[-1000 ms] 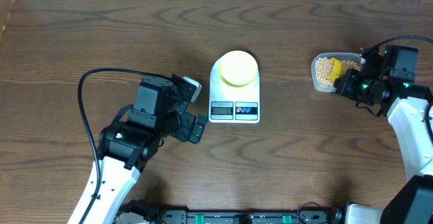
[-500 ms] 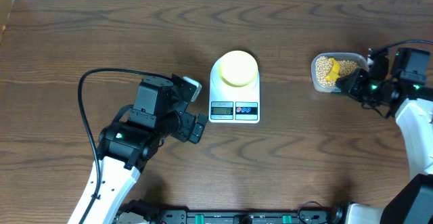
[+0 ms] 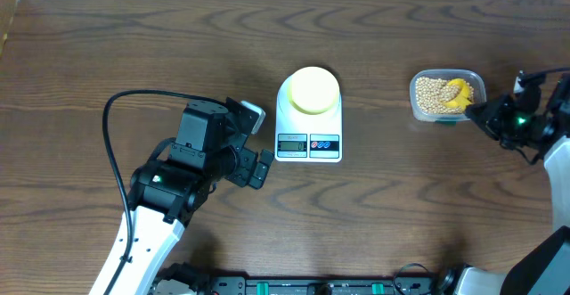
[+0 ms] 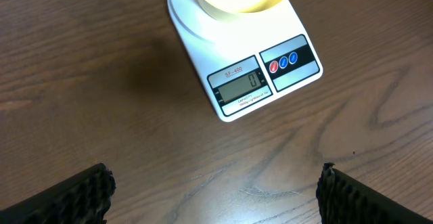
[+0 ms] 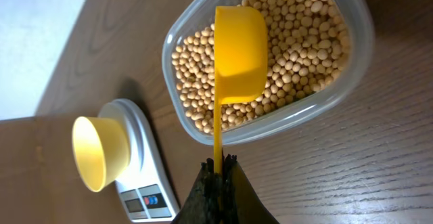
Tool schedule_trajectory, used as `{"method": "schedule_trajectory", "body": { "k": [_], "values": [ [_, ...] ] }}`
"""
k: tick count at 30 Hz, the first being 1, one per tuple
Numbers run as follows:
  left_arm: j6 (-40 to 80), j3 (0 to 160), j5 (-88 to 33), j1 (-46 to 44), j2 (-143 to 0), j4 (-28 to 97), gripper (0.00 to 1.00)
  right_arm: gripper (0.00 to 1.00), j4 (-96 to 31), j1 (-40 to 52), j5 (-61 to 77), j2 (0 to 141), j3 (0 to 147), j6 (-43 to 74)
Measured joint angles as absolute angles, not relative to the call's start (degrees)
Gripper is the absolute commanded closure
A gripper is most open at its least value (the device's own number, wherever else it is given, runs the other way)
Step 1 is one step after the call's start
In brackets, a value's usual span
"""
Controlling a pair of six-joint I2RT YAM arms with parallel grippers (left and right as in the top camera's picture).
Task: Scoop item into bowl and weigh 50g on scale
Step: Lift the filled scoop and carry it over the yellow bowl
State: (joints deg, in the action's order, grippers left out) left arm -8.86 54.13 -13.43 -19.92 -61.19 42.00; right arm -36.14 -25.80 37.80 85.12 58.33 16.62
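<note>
At the left, the left tool (image 3: 258,143) is held wide open over the tabletop (image 3: 89,45), with nothing between its fingers. It is pointed toward the scale (image 3: 308,145), which lies just beside it. The white scale is set at the middle of the tabletop, and a zero is shown on its display in the left wrist view. The pale yellow bowl (image 3: 313,90) is seated upright on the scale, at the end away from the display and buttons. Farther right, well apart from the scale, the beans (image 3: 431,92) are heaped in a clear plastic tub (image 3: 415,108). The head of a bright yellow scoop (image 3: 458,92) is laid on the beans, with its handle reaching out over the rim. At the far right, the handle's end is clamped by the narrowly closed right tool (image 3: 482,112).
</note>
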Motion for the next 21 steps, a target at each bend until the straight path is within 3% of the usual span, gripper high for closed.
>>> {"method": "schedule_trajectory", "body": {
  "k": [12,21],
  "values": [
    [-8.9,54.1,-13.4,-19.9,-61.2,42.0,0.02,0.99,-36.1,-30.7,53.3,85.1,58.3,17.0],
    [-8.9,54.1,-13.4,-19.9,-61.2,42.0,0.02,0.99,-33.0,-29.0,62.2,85.1,58.3,20.2]
  ]
}}
